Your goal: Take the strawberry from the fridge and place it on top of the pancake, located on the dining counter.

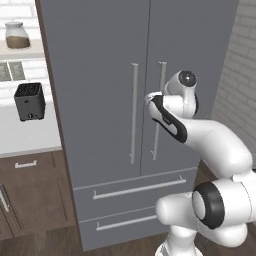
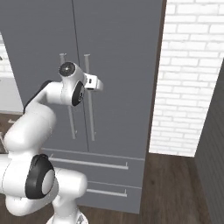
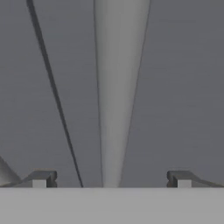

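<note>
The fridge [image 1: 100,100] is standing shut dead ahead of the end effector [image 3: 111,179], both doors closed, so the strawberry, presumably inside, is hidden. The arm [image 1: 210,145] is reaching toward the door seam. The right door's handle [image 3: 118,87] is running straight through the middle of the hand view, a long vertical bar, lying between the two fingertips [image 3: 41,178]. The end effector is released, jaws spread wide on either side of that bar, gripping nothing. That is the relation that counts: handle centred in the gap, its long axis crossing the jaws. A closing squeeze looks like the next call, then a pull to swing the door.
</note>
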You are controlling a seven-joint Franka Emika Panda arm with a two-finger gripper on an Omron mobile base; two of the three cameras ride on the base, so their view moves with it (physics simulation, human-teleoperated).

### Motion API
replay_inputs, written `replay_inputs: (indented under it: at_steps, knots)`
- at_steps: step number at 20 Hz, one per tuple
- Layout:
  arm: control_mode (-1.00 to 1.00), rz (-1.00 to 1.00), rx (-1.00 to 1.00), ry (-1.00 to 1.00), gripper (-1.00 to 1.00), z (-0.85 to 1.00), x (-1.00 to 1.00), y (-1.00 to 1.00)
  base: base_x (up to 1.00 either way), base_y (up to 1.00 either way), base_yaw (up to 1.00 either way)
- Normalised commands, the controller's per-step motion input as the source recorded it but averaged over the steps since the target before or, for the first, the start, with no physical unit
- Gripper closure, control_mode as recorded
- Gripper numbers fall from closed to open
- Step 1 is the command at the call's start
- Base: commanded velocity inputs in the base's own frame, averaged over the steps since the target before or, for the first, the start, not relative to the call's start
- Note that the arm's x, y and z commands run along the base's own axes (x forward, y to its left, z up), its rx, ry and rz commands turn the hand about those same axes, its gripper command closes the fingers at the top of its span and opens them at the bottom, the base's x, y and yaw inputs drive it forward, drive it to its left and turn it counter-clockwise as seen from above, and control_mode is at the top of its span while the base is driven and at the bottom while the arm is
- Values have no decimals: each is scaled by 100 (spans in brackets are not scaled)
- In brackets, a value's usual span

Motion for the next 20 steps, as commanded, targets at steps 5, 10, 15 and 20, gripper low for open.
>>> replay_inputs:
  at_steps: [5,10,15,20]
  knots:
    - [-100,0,0,-3,-100,-3,39,-4,0,0,0]
    - [-100,0,0,-18,-100,-17,26,-7,0,0,0]
    - [-100,-1,0,-7,-100,-4,49,-4,0,0,0]
    - [-100,0,0,0,100,0,18,0,0,0,0]
